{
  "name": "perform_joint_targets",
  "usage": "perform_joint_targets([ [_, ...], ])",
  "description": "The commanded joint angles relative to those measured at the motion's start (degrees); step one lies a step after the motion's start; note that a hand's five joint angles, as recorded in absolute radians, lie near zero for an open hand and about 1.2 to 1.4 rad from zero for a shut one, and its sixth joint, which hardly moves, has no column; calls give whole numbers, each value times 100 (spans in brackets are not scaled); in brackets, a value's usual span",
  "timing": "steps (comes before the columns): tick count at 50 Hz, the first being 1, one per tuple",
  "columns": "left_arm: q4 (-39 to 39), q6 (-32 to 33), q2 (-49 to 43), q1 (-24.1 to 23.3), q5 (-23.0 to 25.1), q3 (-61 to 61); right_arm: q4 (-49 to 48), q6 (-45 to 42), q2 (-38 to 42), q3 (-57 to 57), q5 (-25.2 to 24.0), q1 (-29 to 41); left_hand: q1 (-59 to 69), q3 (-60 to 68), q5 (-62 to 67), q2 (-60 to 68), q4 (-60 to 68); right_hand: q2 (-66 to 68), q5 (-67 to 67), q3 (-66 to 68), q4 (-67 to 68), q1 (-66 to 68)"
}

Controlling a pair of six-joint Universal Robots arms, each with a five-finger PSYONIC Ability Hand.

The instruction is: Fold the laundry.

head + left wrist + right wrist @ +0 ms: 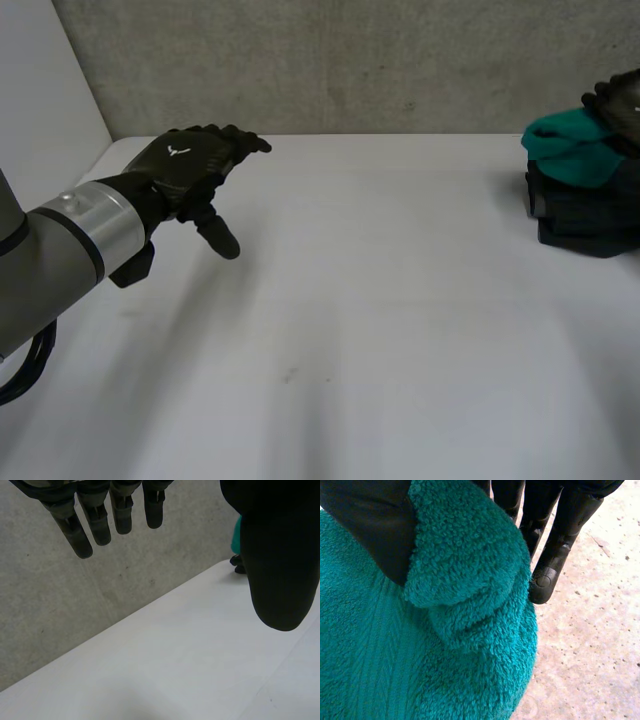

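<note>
Okay, head view: left hand (pixel 185 165) hovers over the white table (pixel 380 330) at about 10 o'clock, fingers loosely straight, thumb hanging down, nothing in it. Grey left arm (pixel 60 250) runs off frame at 8 o'clock. At 3 o'clock a teal towel (pixel 570 150) is held up over a stack of dark folded cloths (pixel 580 220); the frame edge cuts the stack off. Right hand (pixel 615 100) grips the towel, mostly cut off. Concrete wall (pixel 380 60) behind.

Left wrist view: left hand (pixel 275 555) is spread, fingers (pixel 100 520) straight and empty. Its thumb hides most of the teal towel (pixel 235 532), so only a sliver shows beside it. A small black shape (pixel 237 564) just under that sliver is too small to identify.

Right wrist view: right hand (pixel 365 525) has a raised fold of the teal towel (pixel 395 655) pinched between thumb and fingers (pixel 555 550). The terry covers the palm and hides whatever lies underneath. Speckled grey surface (pixel 590 640) beyond the fingertips.
</note>
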Motion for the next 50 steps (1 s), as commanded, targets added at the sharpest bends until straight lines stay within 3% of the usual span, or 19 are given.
perform_joint_targets([
  [1,-6,-16,17,-49,-111,-24,-1439,970,667,-222,-342,-574,-83,-193,-257,-165,-164,1414,1812,1527,1197,3074],
  [8,-6,-34,26,-58,-120,-24,-2089,1876,949,-293,-447,-671,-79,-189,-252,-161,-159,1414,1812,1527,1197,3074],
  [18,-6,-148,17,-76,-120,-24,-2091,2071,993,330,-1053,-811,-78,-188,-252,-160,-159,1414,1812,1527,1197,3074],
  [22,-6,-148,26,-76,-120,-16,-2082,2211,739,796,-1063,-926,-78,-188,-252,-160,-159,-995,-597,-882,-1213,665],
  [23,-6,-148,34,-76,-120,-7,-2056,2299,590,1006,-1028,-1004,-78,-188,-252,-160,-159,-2850,-2453,-2737,-3068,-1190],
  [25,-6,-148,34,-85,-120,2,-1959,2413,414,1157,-966,-1101,-78,-188,-252,-160,-159,-4510,-4113,-4397,-4728,-2851],
  [28,-6,-148,43,-102,-120,11,-1661,2475,159,1245,-703,-1242,-78,-188,-252,-160,-159,-5491,-5093,-5378,-5709,-3831],
  [44,-23,-148,87,-234,-120,-42,484,2370,-1212,938,-61,-1620,-78,-188,-252,-160,-159,-5586,-5188,-5473,-5803,-3926],
  [50,-23,-148,210,-208,-102,-130,1343,1371,-1634,535,448,-1612,-83,-193,-257,-165,-164,-5586,-5188,-5473,-5803,-3926],
])
